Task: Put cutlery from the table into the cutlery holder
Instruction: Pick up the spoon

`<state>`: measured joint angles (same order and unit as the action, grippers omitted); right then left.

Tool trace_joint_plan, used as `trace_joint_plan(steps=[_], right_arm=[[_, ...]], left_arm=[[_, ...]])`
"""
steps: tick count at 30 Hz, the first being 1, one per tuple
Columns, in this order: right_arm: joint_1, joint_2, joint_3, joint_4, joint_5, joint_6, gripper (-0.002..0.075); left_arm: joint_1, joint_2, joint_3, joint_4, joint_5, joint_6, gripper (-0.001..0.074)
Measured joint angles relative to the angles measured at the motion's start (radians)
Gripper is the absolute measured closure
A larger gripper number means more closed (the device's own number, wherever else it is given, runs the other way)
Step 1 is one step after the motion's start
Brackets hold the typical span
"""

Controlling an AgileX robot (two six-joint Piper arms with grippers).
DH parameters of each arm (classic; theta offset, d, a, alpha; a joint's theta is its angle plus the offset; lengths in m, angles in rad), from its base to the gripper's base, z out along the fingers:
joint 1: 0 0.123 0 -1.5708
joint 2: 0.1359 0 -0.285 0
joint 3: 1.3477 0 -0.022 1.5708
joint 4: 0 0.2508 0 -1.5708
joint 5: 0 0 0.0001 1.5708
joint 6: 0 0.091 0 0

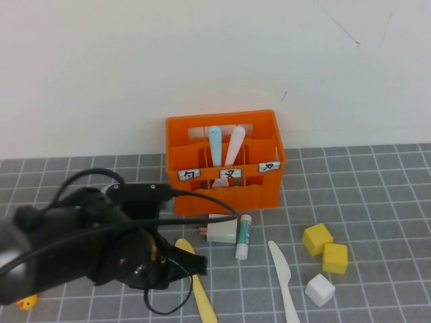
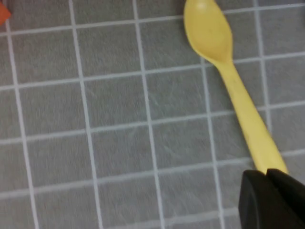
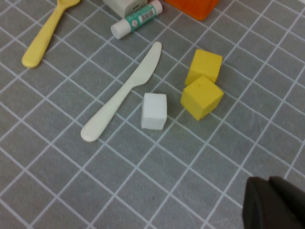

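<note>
A raised camera on the robot's own side looks down and forward across the grey grid-lined table [image 1: 377, 168] toward the bright orange plastic crate [image 1: 225, 168] at 12 o'clock, against a white wall. The left wrist camera hangs close above the tiles, facing straight down, with the left gripper [image 2: 272, 199] at its frame edge beside the pale yellow plastic spoon [image 2: 228, 81]. The right wrist camera looks down from farther off, the right gripper [image 3: 276, 202] at its frame edge. All three views share the spoon [image 1: 200, 286] [image 3: 45, 33]; high and right wrist views share the white plastic knife [image 1: 284, 279] [image 3: 125, 93].
</note>
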<state>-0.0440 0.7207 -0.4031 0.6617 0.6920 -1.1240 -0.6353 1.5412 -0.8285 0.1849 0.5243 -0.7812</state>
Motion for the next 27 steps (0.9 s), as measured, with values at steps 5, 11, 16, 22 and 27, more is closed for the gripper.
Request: trace_joint_plan(steps=[5,11,16,22,27], right_arm=[[0.0,0.0,0.0,0.002,-0.001,0.0,0.0729],[0.0,0.0,0.0,0.002,-0.002,0.0,0.0729],[0.0,0.0,0.0,0.002,-0.002,0.0,0.0729],[0.0,0.0,0.0,0.002,0.008,0.0,0.0729],[0.0,0.0,0.0,0.002,0.026,0.0,0.0729]], left_arm=[[0.0,0.111,-0.004,0.083,-0.141,-0.058,0.0735],[-0.002,0.232,-0.068,0.036,-0.18,-0.127,0.0713],[-0.002,0.34,-0.204,0.028,-0.065,-0.121,0.0505],[-0.002,0.455,-0.299,0.015,-0.007,-0.15,0.0376],[-0.002,0.514,-0.308,0.008,0.012,-0.193,0.0366]])
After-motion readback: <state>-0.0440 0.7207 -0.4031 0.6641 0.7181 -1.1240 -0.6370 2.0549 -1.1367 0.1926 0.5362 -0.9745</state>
